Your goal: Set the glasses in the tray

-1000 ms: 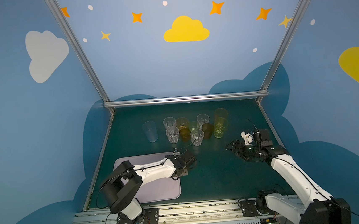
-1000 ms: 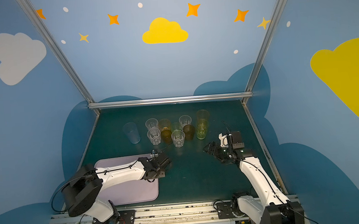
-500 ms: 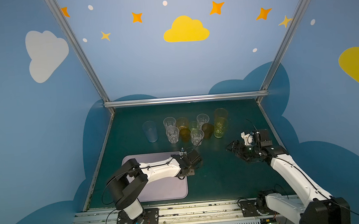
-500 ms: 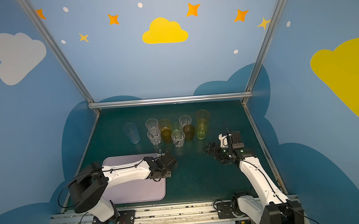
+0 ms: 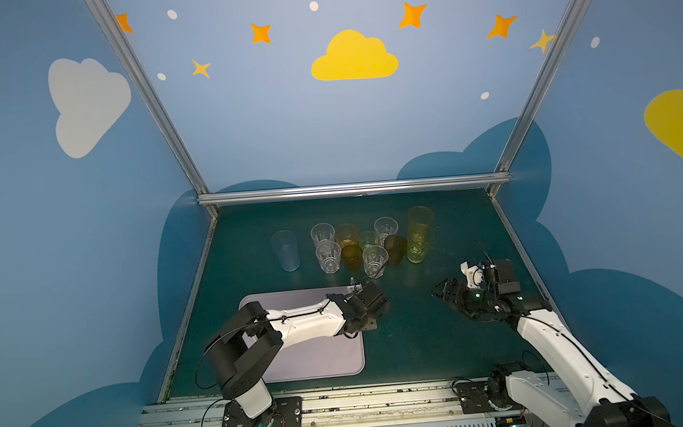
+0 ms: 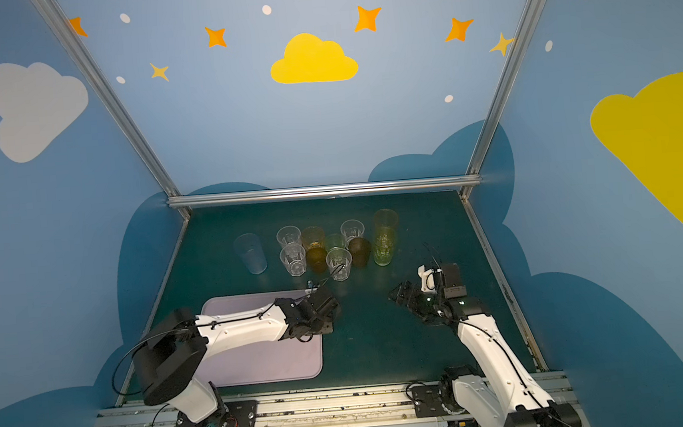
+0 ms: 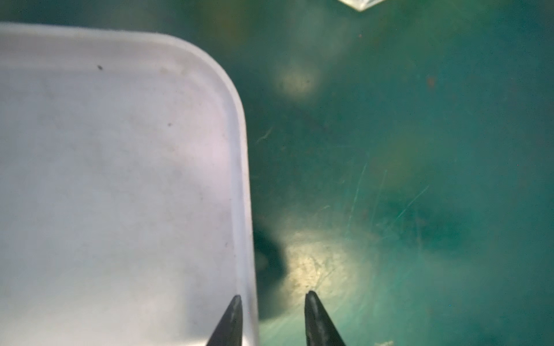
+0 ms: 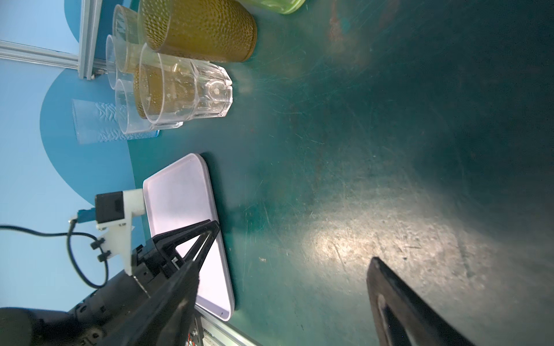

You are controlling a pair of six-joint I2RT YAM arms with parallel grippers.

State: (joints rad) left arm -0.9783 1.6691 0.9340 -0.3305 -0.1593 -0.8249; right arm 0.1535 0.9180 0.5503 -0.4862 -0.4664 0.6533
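Left arm reaches low across the tray (image 5: 322,358), left gripper (image 7: 273,297) parted and empty astride its rim; right gripper (image 5: 442,294) hovers wide open, empty; glasses (image 5: 370,258) stand clustered on the table (image 5: 425,341) beyond it.

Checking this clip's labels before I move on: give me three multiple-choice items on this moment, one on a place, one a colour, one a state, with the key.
1. Where do the glasses stand?
A. On the table, beyond the tray
B. In the tray
C. On a shelf

2. What colour is the tall glass at the group's left end?
A. Red
B. Black
C. Pale blue

3. How are the right fingers?
A. Shut on a glass
B. Apart, holding nothing
C. Shut on the tray

1 A: both top views show the tray bare and the group farther back.
2 C: it looks pale blue.
3 B: nothing sits between them in the right wrist view.
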